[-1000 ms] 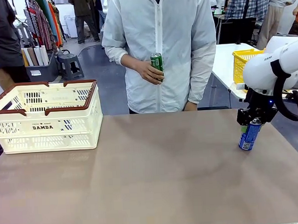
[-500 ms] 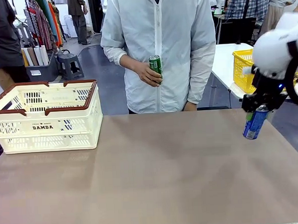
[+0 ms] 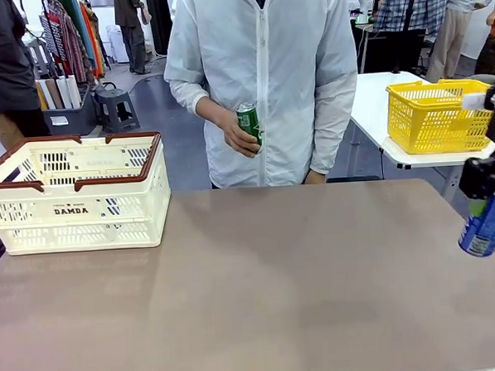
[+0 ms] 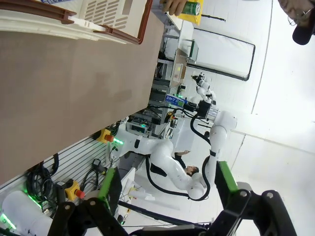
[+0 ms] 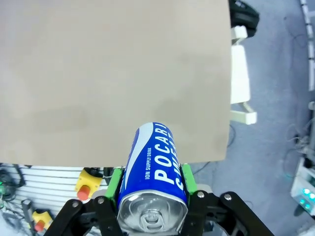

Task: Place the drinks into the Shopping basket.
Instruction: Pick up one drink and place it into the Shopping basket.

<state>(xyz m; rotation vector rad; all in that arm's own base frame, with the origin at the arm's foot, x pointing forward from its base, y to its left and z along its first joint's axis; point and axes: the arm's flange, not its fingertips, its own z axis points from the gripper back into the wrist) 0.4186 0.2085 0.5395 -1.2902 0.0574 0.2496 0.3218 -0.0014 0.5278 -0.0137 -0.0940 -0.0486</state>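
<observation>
Now the right pincer (image 5: 151, 183) is clamped on the blue can (image 5: 153, 162), with one green pad on each side of it. A second ago this can stood on the counter (image 3: 261, 284) near the right edge, with the pincer already on it. Then it went up, and now it hangs in the air out past the right side of the counter (image 5: 98, 73), tipped a little. In the front view the right pincer (image 3: 485, 183) holds the blue can (image 3: 484, 223) by its top part.

The left pincer (image 4: 167, 184) has its two fingers wide apart and holds nothing.

Farther off, the Shopping basket (image 3: 75, 229) sits at the far left of the counter. It has not moved. I see no drinks through its slots, but I cannot see down inside it.

At the far side, the person's hand (image 3: 235, 136) holds a green can (image 3: 247, 119) up by the chest. It has drifted a bit to the left. Behind, on another table, is a yellow basket (image 3: 431, 118); that one is not for this job.

So I think the first can is picked up, and that is all so far. It is well apart from the Shopping basket. The arm has to carry it all the way across to the left, then let go over the basket.
</observation>
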